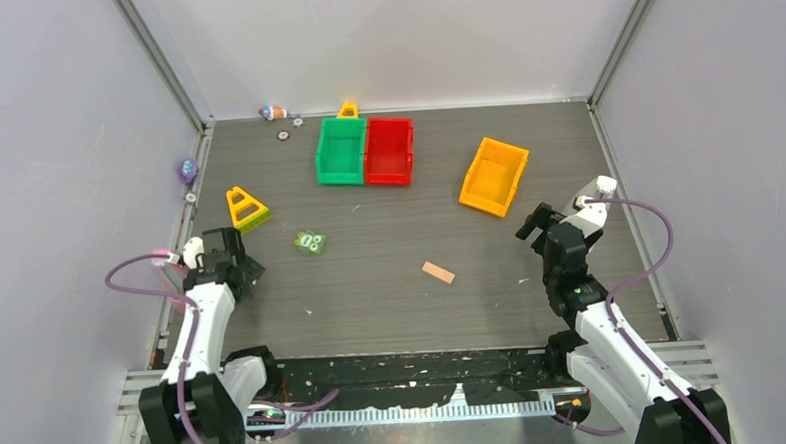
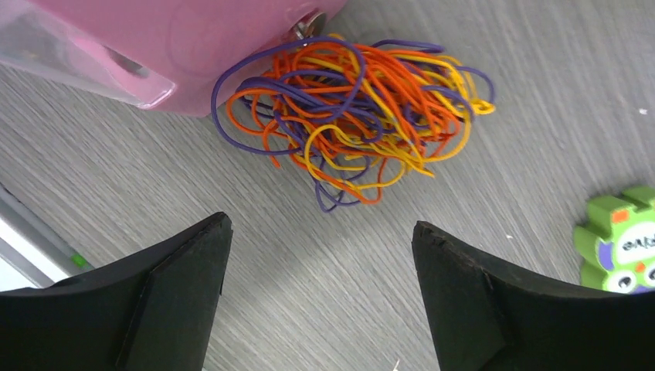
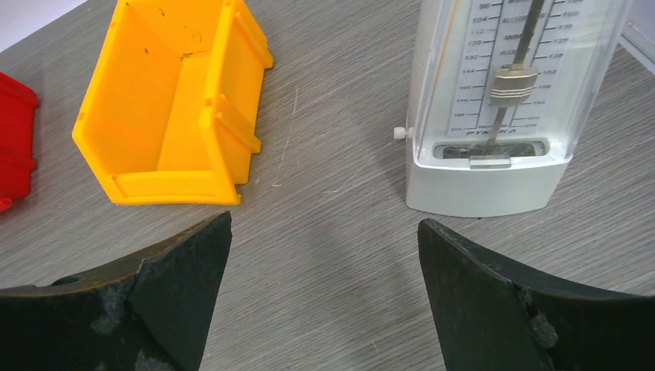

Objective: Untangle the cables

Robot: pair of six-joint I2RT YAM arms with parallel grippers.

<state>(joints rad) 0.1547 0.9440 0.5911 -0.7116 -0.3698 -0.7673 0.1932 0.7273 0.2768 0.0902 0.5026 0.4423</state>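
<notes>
Orange-yellow-purple cables (image 2: 355,116) ahead of left tool (image 2: 320,224); it and right tool (image 3: 324,220) wide open, empty.

Even, diffuse light, apparently from overhead; shadows soft. Top view sharp, walls (image 1: 55,147) splay outward. Wrist views crisp on the table (image 2: 324,270); near fingers (image 2: 170,309) dark, pink case (image 2: 201,46) blurred.

The cables (image 2: 355,116) lay in one knotted clump of orange, yellow and purple on the grey table (image 2: 324,301), right against a pink translucent object (image 2: 178,46). The left end effector (image 2: 320,226) hung near the clump, jaws spread wide with nothing between them. A green owl figure (image 2: 622,247) sat at the right edge.
</notes>
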